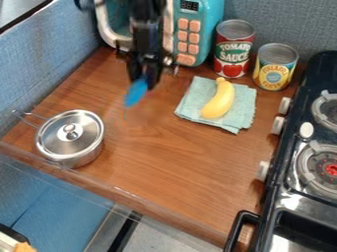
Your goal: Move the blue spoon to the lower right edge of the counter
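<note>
The gripper (146, 82) hangs over the back left part of the wooden counter (178, 157), in front of the toy microwave. It is shut on the blue spoon (136, 92), whose blue end points down and slightly left above the counter surface. The rest of the spoon is hidden between the fingers.
A lidded metal pot (70, 138) stands at the left. A yellow banana (219, 100) lies on a teal cloth (189, 102) right of the gripper. Two cans (233, 48) stand behind it, beside the microwave (212, 19). The stove (289, 182) borders the counter's right side.
</note>
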`<move>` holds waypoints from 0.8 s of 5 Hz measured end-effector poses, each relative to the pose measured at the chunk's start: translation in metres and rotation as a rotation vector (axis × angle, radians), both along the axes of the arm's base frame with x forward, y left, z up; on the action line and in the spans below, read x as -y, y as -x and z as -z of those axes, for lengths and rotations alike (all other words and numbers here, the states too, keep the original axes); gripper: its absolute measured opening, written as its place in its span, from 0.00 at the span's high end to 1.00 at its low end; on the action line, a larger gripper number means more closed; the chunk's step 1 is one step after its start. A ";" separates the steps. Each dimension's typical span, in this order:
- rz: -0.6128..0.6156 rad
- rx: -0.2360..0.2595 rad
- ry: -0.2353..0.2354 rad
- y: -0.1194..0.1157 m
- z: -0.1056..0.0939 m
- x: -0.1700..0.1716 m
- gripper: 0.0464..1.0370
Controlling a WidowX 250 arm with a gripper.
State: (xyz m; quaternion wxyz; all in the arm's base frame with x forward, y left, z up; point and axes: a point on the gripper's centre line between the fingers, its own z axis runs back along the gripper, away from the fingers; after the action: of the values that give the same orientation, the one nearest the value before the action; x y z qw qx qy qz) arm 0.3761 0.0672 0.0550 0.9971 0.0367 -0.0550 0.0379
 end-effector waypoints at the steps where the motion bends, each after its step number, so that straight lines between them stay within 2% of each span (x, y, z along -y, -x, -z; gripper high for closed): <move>1: 0.017 0.037 0.001 0.020 -0.023 0.040 0.67; 2: 0.034 0.023 0.041 0.040 -0.012 0.070 0.67; 3: 0.089 -0.012 0.066 0.056 0.004 0.100 0.67; 4: 0.130 -0.055 0.069 0.075 0.019 0.114 0.67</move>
State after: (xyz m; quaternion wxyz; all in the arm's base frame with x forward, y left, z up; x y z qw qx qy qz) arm 0.3011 -0.0468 0.0360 0.9993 -0.0003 -0.0286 -0.0259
